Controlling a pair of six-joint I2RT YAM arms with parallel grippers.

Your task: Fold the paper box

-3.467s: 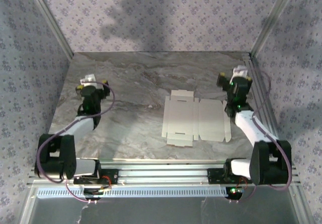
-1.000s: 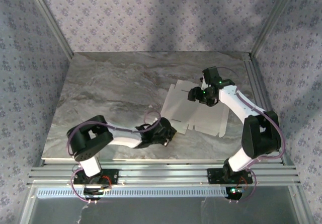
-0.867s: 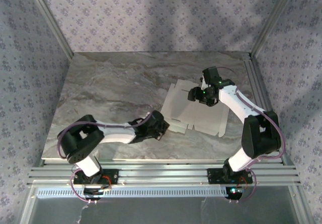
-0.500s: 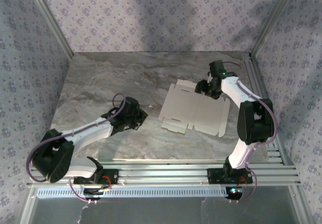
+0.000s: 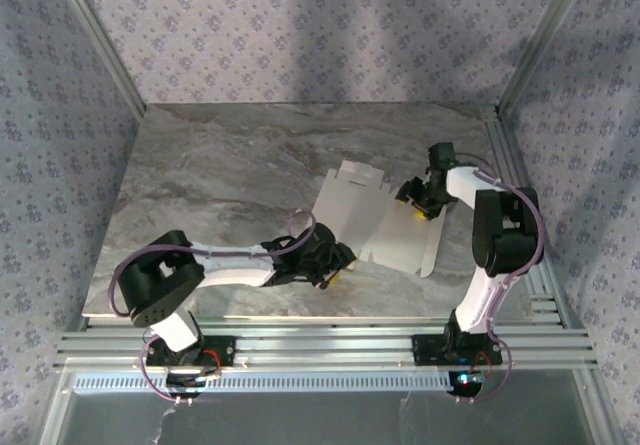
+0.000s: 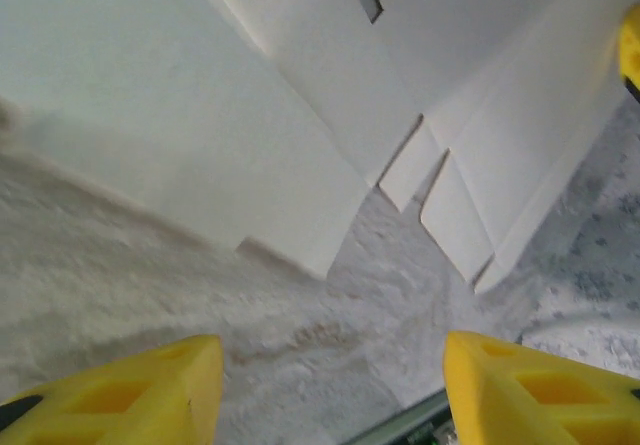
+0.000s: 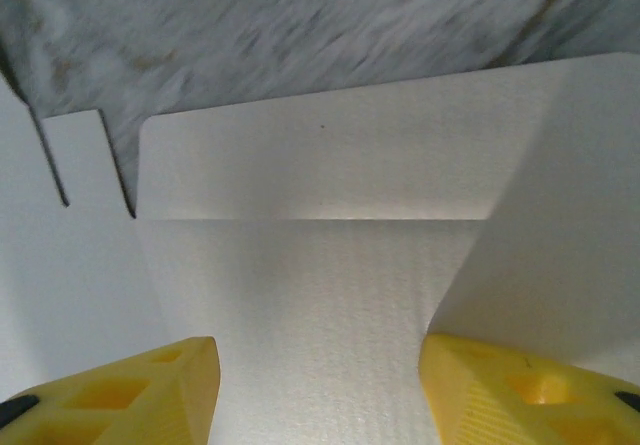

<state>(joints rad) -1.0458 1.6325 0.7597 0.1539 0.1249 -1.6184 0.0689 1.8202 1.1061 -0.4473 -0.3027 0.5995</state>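
Top external view: the paper box (image 5: 375, 220) is recorded as an unfolded flat sheet, white face up, lying on the marbled table (image 5: 220, 165) toward 3 o'clock of the table's centre and skewed to the table edges. The left gripper (image 5: 338, 263) is seen low at the sheet's 7 o'clock corner, just beside the card; contact cannot be told. The right gripper (image 5: 413, 195) is placed over the sheet's 2 o'clock edge. Left wrist view: the left fingers (image 6: 150, 385) are spread wide with bare table between them, and the sheet's tabs and a slot are noted ahead at 12 o'clock. Right wrist view: the right fingers (image 7: 520, 385) are likewise spread apart, nothing pinched. White card with one crease line is seen beneath and ahead of them, with notches at 10 o'clock and table beyond at 12 o'clock. Whether the right fingertips touch the card cannot be told.
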